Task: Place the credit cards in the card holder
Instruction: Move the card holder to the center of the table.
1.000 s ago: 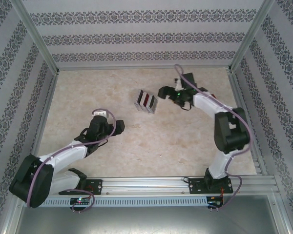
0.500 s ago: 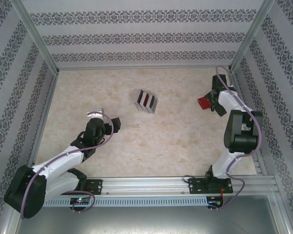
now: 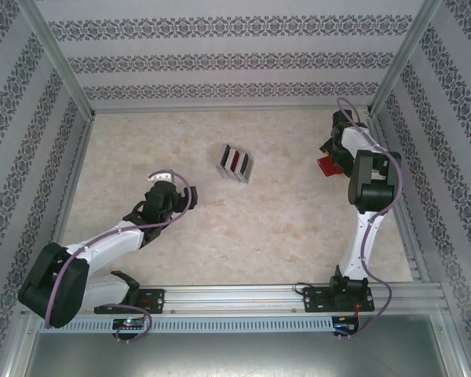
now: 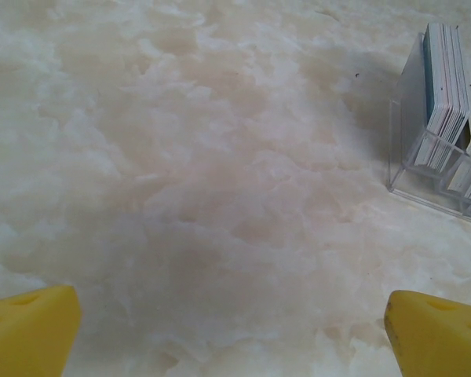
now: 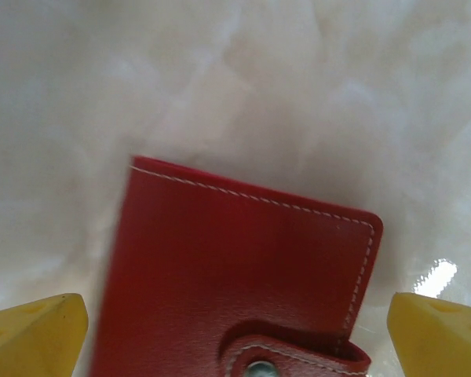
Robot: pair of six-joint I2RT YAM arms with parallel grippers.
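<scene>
Fingers [image 5: 33, 328] of the right gripper [image 5: 235, 334] are standing wide apart and gripping nothing. The card holder [image 5: 235, 275] is lying flat on the table [image 5: 314, 94] right between them in the wrist view. Its red cover is facing up, white stitching is running round the edge, and the snap tab [image 5: 298, 357] is sitting buttoned down, so it is lying closed. One long edge is coming close to the yellow tip at the left of that view, while a strip of bare table is showing before the other tip. Whether either tip is touching it, I cannot tell.

From above, the card holder is resting near the far right corner of the table, partly under the right wrist and well apart from the clear plastic rack [image 3: 235, 162]. That rack is sitting around the middle of the table, toward the far side, with three compartments side by side, each carrying a stack.

Over at the left gripper [image 4: 231, 338], the fingers are spread wide too, with only bare table between them. The rack is showing at the right edge of that wrist view, and the credit cards [image 4: 443, 86] are standing on edge inside it, leaning in bundles.
</scene>
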